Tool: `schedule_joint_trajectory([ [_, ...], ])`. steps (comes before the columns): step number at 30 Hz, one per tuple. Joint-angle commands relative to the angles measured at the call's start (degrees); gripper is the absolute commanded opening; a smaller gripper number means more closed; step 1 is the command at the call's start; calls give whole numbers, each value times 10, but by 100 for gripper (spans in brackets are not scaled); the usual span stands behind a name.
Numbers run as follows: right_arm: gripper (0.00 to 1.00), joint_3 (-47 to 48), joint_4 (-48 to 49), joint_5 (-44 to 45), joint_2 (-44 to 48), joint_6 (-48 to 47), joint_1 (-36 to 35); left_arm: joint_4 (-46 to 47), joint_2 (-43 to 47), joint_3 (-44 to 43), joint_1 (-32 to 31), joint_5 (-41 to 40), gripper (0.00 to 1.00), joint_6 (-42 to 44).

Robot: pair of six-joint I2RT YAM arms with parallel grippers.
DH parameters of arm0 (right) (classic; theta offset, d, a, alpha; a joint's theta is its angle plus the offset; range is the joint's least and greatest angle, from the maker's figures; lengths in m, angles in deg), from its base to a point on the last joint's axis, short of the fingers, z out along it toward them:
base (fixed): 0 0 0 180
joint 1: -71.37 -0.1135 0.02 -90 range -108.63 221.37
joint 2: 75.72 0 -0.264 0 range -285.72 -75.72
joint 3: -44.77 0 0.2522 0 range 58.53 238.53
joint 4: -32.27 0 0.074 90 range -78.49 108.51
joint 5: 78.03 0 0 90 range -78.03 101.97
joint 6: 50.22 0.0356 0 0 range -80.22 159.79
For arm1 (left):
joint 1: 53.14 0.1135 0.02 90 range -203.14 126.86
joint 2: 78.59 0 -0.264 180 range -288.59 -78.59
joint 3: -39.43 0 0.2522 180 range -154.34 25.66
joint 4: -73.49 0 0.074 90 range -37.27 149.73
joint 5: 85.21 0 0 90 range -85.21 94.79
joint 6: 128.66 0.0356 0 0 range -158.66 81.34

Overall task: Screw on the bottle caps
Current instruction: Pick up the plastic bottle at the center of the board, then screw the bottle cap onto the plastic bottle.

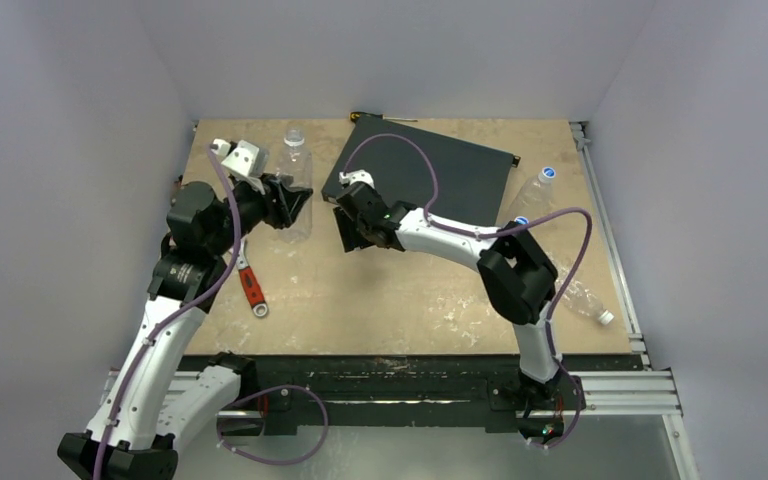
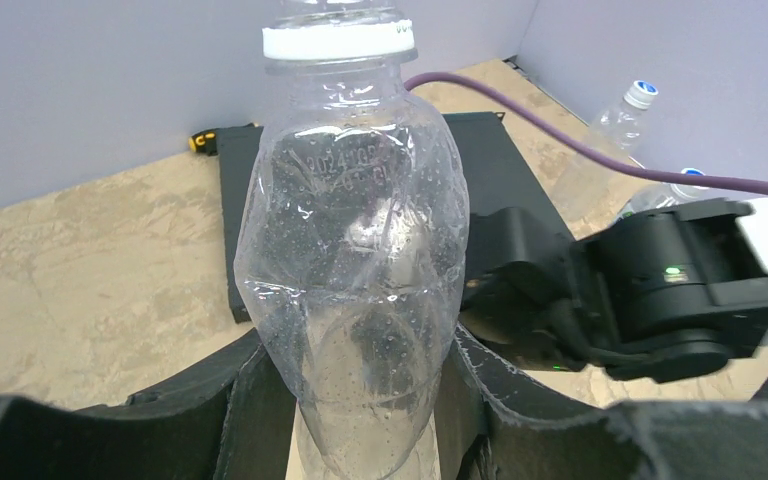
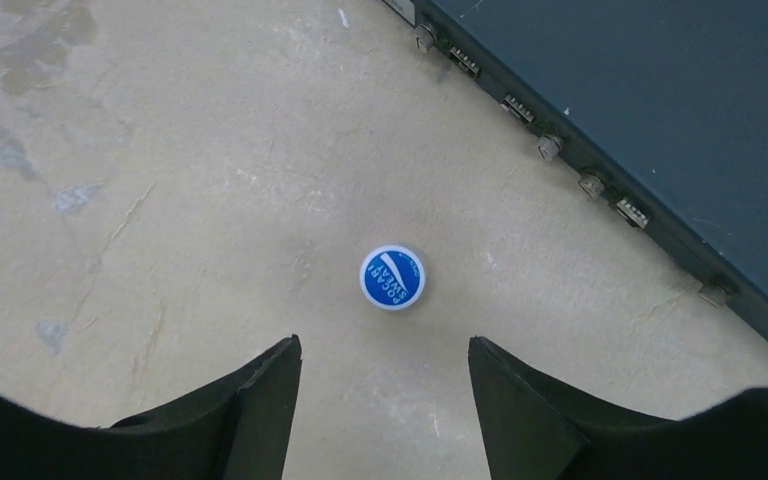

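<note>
My left gripper is shut on the lower body of a clear bottle. The bottle's white neck ring shows, but its mouth runs out of the left wrist view. A blue bottle cap with white lettering lies flat on the table beside the black box. My right gripper hangs open above it, and the cap sits just beyond the fingertips with nothing between the jaws. The top view hides this cap under the right gripper.
A flat black box lies at the back centre. Two clear bottles with blue caps stand at the right, and another bottle lies near the right edge. A red-handled wrench lies by the left arm.
</note>
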Motion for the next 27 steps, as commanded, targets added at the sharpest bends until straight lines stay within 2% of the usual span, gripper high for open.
schedule_joint_trajectory([
  [1, 65, 57, -30, 24, -30, -8, -1, 18, 21, 5, 1, 48, 38, 30],
  [14, 57, 131, -44, 46, -128, -5, -2, 29, 20, 24, -30, 101, 38, 56],
  [24, 44, 146, -67, 60, -151, 9, -2, 3, 18, 27, -67, 85, 38, 89],
  [27, 34, 148, -65, 49, -150, 9, -2, -1, 17, 33, -79, 76, 38, 114],
])
